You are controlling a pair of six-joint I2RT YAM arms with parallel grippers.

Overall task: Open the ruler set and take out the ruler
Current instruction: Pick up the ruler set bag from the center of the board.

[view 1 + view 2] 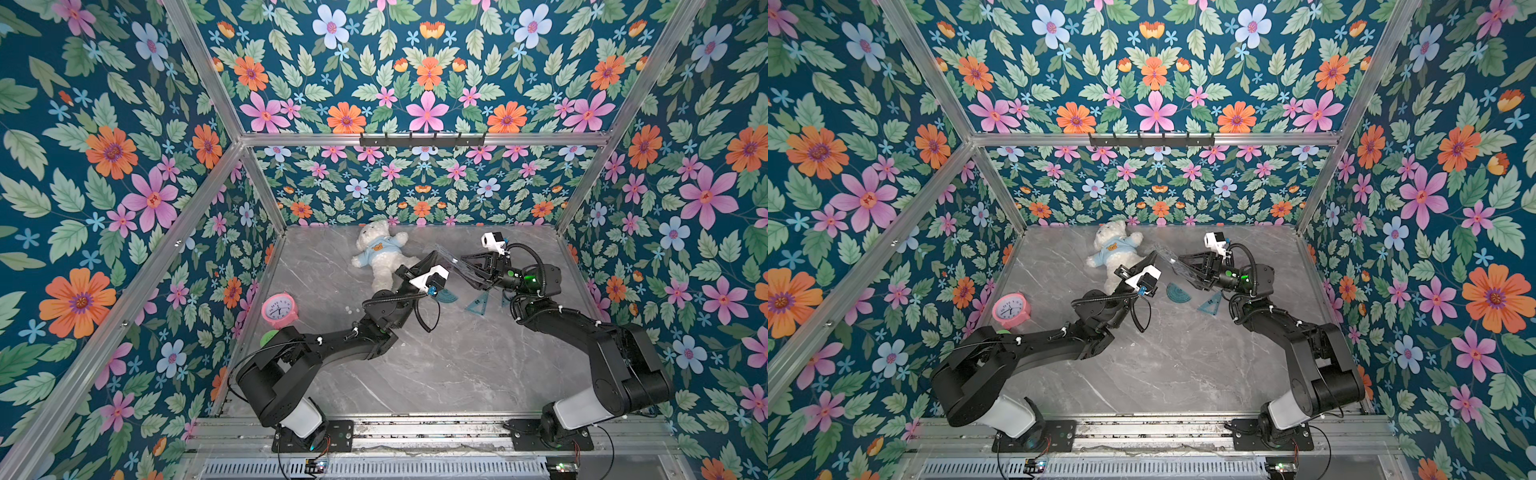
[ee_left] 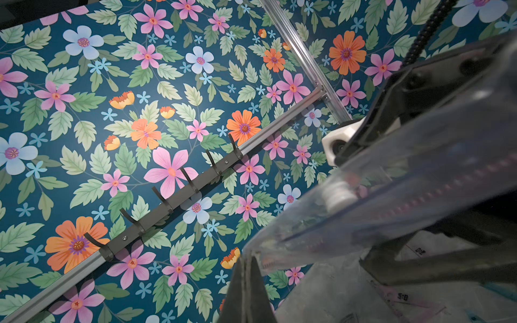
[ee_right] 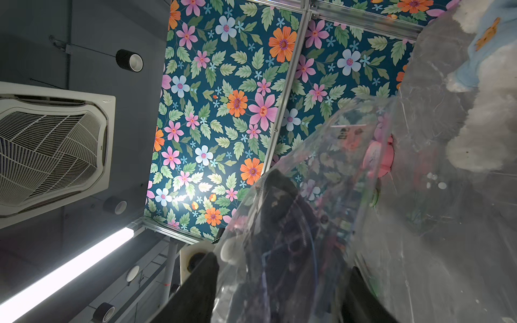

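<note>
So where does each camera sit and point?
Top views: high in front, looking down at the marble table; left arm and right arm whole.
Left wrist: on the left arm, looking up at the hook rail; left gripper pinches the clear pouch.
Right wrist: on the right arm, looking up at the ceiling vent; right gripper straddles that pouch.
Shared: both wrists see the pouch.

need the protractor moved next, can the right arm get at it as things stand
Probably, once freed: the teal protractor lies bare on the table close by the right hand, but that hand is spread around the clear pouch pinched by the left hand.
</note>
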